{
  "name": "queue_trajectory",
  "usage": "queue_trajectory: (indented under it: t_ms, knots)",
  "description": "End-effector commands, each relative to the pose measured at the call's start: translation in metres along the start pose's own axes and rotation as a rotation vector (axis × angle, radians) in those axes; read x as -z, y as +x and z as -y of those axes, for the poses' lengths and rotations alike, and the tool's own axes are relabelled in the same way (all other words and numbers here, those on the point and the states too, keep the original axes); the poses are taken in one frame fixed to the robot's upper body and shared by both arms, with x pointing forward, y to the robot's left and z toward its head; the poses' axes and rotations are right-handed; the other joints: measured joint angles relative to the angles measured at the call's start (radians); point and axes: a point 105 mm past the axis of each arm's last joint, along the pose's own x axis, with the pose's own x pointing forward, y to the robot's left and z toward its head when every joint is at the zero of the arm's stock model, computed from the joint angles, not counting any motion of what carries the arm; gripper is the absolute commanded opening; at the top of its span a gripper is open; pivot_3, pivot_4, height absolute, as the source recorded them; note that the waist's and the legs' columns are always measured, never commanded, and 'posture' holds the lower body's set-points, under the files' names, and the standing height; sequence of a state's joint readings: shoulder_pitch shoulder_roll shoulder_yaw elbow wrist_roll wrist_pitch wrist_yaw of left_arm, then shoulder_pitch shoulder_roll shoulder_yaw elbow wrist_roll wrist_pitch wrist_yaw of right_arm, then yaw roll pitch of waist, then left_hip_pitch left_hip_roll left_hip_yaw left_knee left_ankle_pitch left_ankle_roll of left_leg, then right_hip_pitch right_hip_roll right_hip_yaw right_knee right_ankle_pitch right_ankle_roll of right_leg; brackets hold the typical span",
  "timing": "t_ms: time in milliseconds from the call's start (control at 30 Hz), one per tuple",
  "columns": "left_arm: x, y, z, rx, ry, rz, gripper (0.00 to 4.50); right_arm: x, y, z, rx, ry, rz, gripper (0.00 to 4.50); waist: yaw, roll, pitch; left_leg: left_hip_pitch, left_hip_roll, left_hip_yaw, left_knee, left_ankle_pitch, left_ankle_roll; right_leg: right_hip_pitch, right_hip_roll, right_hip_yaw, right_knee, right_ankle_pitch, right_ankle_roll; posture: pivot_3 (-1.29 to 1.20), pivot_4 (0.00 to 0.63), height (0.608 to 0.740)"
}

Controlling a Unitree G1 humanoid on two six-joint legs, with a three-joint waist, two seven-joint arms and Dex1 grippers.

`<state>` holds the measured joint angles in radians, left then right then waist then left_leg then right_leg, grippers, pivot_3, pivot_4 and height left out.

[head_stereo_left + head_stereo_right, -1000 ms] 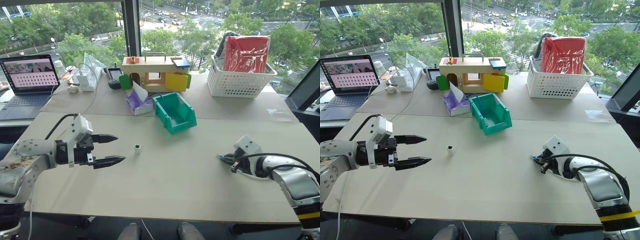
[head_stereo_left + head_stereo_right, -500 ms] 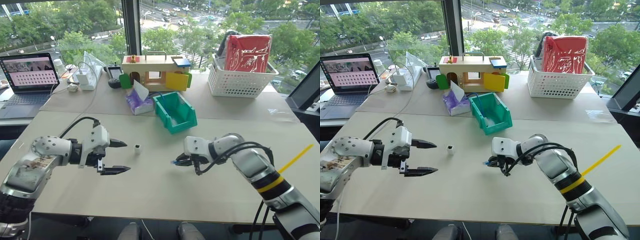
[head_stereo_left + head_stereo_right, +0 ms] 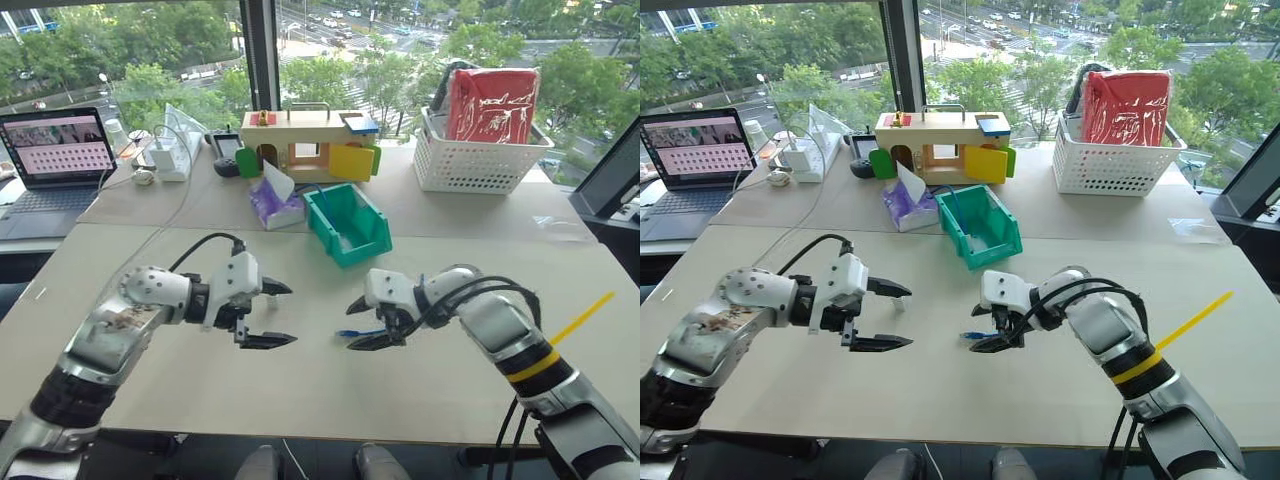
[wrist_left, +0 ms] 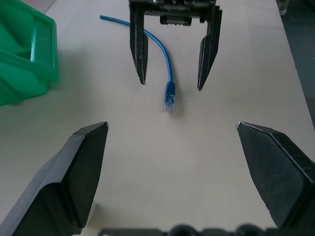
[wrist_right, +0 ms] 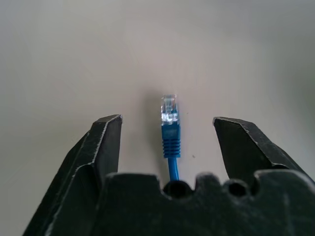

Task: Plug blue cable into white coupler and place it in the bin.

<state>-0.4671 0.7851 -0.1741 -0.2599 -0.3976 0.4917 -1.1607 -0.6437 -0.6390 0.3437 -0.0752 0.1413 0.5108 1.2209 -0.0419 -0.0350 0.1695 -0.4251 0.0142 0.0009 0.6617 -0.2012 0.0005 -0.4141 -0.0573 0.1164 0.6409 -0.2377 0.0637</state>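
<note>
The blue cable (image 4: 169, 93) lies flat on the desk (image 3: 420, 400), free of any grip, its clear plug pointing toward the left end effector (image 3: 272, 314). The right end effector (image 3: 365, 323) hangs just over it with its two fingers spread apart, one on each side of the plug, neither touching it. The left end effector is also spread wide and holds nothing, facing the right one across a short stretch of bare desk. The white coupler (image 3: 901, 300) sits just behind the left end effector's upper finger, partly hidden. The bin (image 3: 350, 222) stands farther back, well apart from both arms.

The cable looks light, thin and limp, so it will likely sag and swing if taken far down the cord. The best hold is probably on the ribbed blue boot just behind the clear plug, which is stiffer and leaves the tip free to enter the coupler. The coupler is tiny and light and could skid or tip when pushed, so it probably needs pinching on its sides
</note>
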Motion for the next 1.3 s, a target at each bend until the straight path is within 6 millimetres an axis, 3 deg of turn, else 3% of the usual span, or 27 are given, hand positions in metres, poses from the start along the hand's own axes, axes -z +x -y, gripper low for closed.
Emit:
queue_trajectory:
  t_ms: [33,200,300,367,567,800,900,1100,1233,1300]
  knots:
    - [-0.005,0.011,-0.003,0.024,0.045,0.036,4.5,-0.02,-0.029,0.011,0.14,0.018,0.086,4.49,0.0,0.0,0.0,0.0,0.0,0.0,0.0,0.0,0.0,0.0,0.0,0.0,0.0,0.0,0.0,0.0,0.15,0.729]
    - [0.002,0.046,-0.017,0.007,0.058,0.056,4.5,-0.015,-0.067,0.011,0.308,0.095,0.109,4.49,0.015,0.0,0.0,0.0,-0.001,0.0,0.001,0.0,0.0,0.0,-0.001,-0.001,0.001,0.0,0.0,0.0,0.15,0.729]
    - [0.009,0.068,-0.013,0.062,0.036,0.035,4.5,-0.001,-0.1,-0.005,0.459,0.173,0.072,4.49,0.022,0.0,0.0,-0.002,-0.001,0.0,0.002,0.0,0.0,-0.001,-0.001,0.0,0.001,0.0,0.0,0.0,0.15,0.729]
    - [0.015,0.074,-0.011,0.08,0.034,0.013,4.5,0.005,-0.109,-0.014,0.502,0.207,0.052,4.49,0.024,0.0,0.0,-0.006,-0.001,0.0,0.002,0.0,0.0,-0.006,-0.001,-0.001,0.001,0.0,0.0,0.0,0.15,0.729]
    - [0.029,0.083,-0.009,0.112,0.034,-0.048,4.5,0.008,-0.115,-0.033,0.55,0.27,0.046,4.49,0.009,0.0,0.0,-0.005,-0.001,0.0,0.003,0.001,0.0,-0.006,0.0,0.001,0.005,0.0,0.0,0.0,0.15,0.729]
    - [0.037,0.091,-0.005,0.132,0.003,-0.077,4.5,0.009,-0.113,-0.038,0.565,0.293,0.052,4.49,0.002,0.0,0.0,-0.006,-0.001,0.0,0.006,0.002,0.0,-0.006,0.0,0.001,0.005,-0.001,0.001,0.0,0.15,0.729]
    - [0.041,0.092,-0.005,0.121,-0.021,-0.09,3.79,0.01,-0.112,-0.039,0.566,0.299,0.054,4.5,0.002,0.0,0.0,-0.006,-0.001,0.0,0.006,0.002,0.0,-0.006,0.0,0.001,0.005,-0.001,0.001,0.0,0.15,0.729]
    - [0.044,0.093,-0.003,0.123,-0.05,-0.095,1.55,0.013,-0.111,-0.04,0.555,0.302,0.046,4.5,0.001,0.0,0.0,-0.006,-0.001,0.0,0.006,0.002,0.0,-0.005,0.0,0.001,0.005,-0.001,0.001,0.0,0.15,0.729]
    - [0.036,0.094,-0.005,0.101,-0.071,-0.046,0.2,0.013,-0.107,-0.043,0.529,0.341,0.072,4.5,0.002,0.0,0.0,-0.006,-0.001,0.0,0.006,0.002,0.0,-0.005,0.0,0.001,0.005,-0.001,0.001,0.0,0.15,0.729]
    - [0.029,0.094,-0.008,0.081,-0.102,0.0,0.0,0.007,-0.103,-0.045,0.507,0.454,0.203,4.5,0.002,0.0,0.0,-0.006,-0.001,0.0,0.006,0.002,0.0,-0.005,0.0,0.001,0.005,-0.001,0.001,0.0,0.15,0.729]
